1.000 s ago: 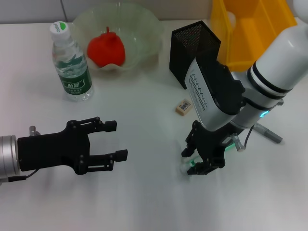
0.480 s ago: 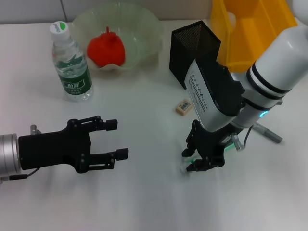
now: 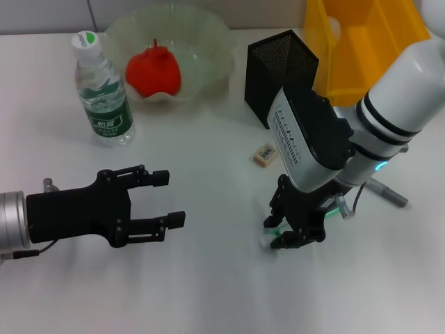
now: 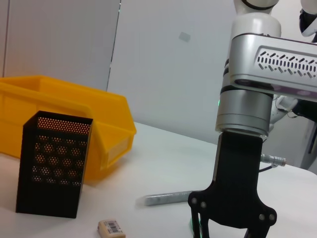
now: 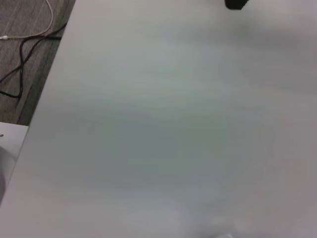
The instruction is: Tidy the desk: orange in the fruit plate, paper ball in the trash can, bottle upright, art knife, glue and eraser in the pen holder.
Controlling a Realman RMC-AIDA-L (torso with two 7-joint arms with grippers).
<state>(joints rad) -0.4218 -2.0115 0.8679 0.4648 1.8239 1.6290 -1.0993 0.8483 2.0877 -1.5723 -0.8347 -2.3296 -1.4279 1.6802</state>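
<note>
My right gripper (image 3: 286,233) is down on the table in front of the pen holder (image 3: 277,69), its fingers closing around a green and white glue stick (image 3: 267,241) that lies on the table. The left wrist view shows this gripper (image 4: 227,232) from the side. The eraser (image 3: 265,154) lies between the gripper and the pen holder. The grey art knife (image 3: 386,193) lies to the right of the arm. The bottle (image 3: 103,90) stands upright at the far left. A red-orange fruit (image 3: 154,71) sits in the clear fruit plate (image 3: 208,42). My left gripper (image 3: 169,200) is open and empty. No paper ball is in view.
A yellow bin (image 3: 368,38) stands at the back right, behind the pen holder. The left wrist view shows the pen holder (image 4: 52,166), bin (image 4: 64,111), eraser (image 4: 111,228) and art knife (image 4: 163,199). The right wrist view shows bare table and floor cables (image 5: 25,44).
The right gripper's fingers have drawn together around the glue stick. The left gripper has barely moved.
</note>
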